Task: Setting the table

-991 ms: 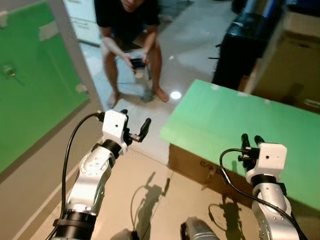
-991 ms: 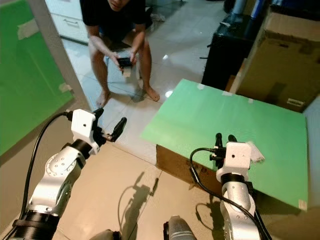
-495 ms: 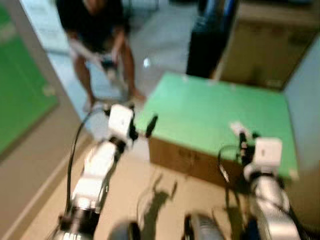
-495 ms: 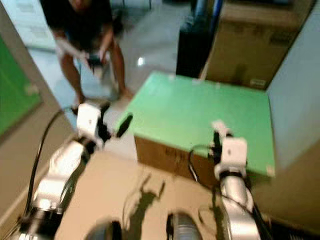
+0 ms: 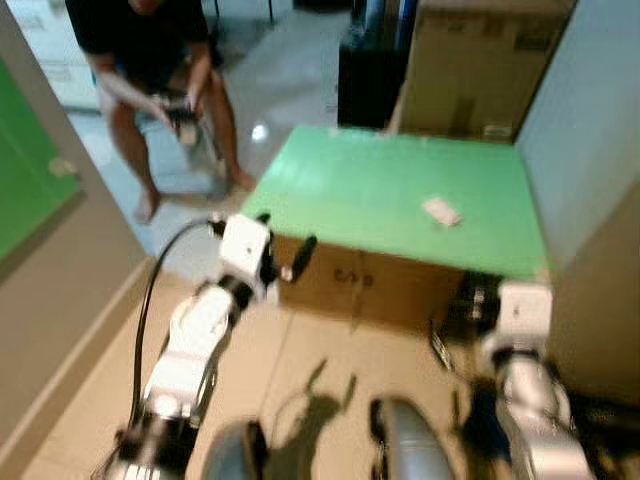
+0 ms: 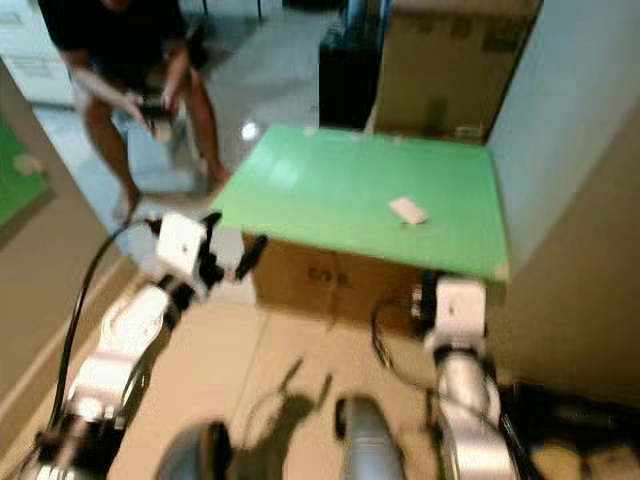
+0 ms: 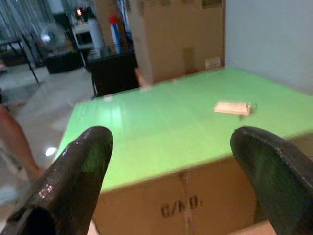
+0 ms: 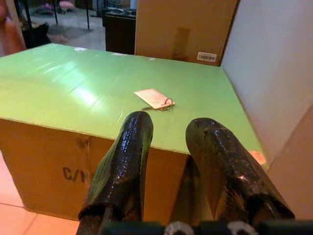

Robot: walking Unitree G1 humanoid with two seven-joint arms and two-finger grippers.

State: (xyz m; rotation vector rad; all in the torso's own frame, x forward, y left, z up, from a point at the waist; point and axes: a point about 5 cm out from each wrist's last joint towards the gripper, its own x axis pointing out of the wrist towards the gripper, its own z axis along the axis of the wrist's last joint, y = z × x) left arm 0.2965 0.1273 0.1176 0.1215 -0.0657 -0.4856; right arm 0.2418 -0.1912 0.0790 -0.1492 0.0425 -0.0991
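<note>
A: What is the landmark?

B: A low cardboard box [image 5: 360,285] topped with a green sheet [image 5: 390,195]. Printed on its near side, black letters, roughly "C/N" then blurred marks; the rest cannot be read.

A: Anything on the green sheet?

B: One small pale tag [image 8: 154,98] with a thin loop at one end, lying flat toward the far right part of the sheet. No writing can be made out on it.

A: Left gripper?

B: The left gripper [image 7: 168,161] is raised in front of the box's near left corner, fingers [image 7: 78,169] spread wide, holding nothing. Not touching the box.

A: Right gripper?

B: The right gripper [image 8: 168,147] is low, just before the box's near right corner. Its fingers [image 8: 124,156] stand a narrow gap apart, nothing between them.

A: Other labels?

B: Behind the box stands a tall carton [image 8: 183,29]; a white barcode sticker [image 8: 207,57] sits low on its face, digits too small to read.

A: Surroundings?

B: A black cabinet [image 5: 368,85] beside the carton. A person [image 5: 150,90] in a dark shirt sits beyond the box's left side, holding a dark device in both hands. A pale wall [image 5: 580,110] runs along the box's right side. Tiled floor [image 5: 300,380] in front.
</note>
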